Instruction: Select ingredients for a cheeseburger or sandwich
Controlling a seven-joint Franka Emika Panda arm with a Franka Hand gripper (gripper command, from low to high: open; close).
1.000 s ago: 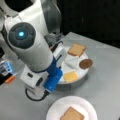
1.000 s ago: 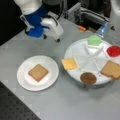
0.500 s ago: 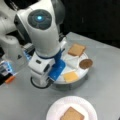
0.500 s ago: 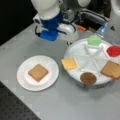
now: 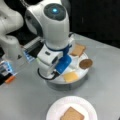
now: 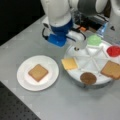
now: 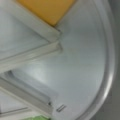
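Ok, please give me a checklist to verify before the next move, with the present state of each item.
1. Toast square lies flat on paper plate: ok.
2. Cheese square, patty, green round, red round, second toast sit in divided tray: ok.
3. Gripper hangs over the tray's empty compartment, between cheese square and green round: ok.
4. Gripper is free of any piece: ok.

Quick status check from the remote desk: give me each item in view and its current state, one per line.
Toast on paper plate: flat, alone, nothing stacked on it.
Paper plate: holds only that toast.
Second toast: in its tray compartment.
Cheese square: in its compartment.
Patty: in its compartment.
Green round: in its compartment.
Red round: in its compartment.
Divided tray: one compartment bare, under the arm's wrist.
Gripper: fingers open.
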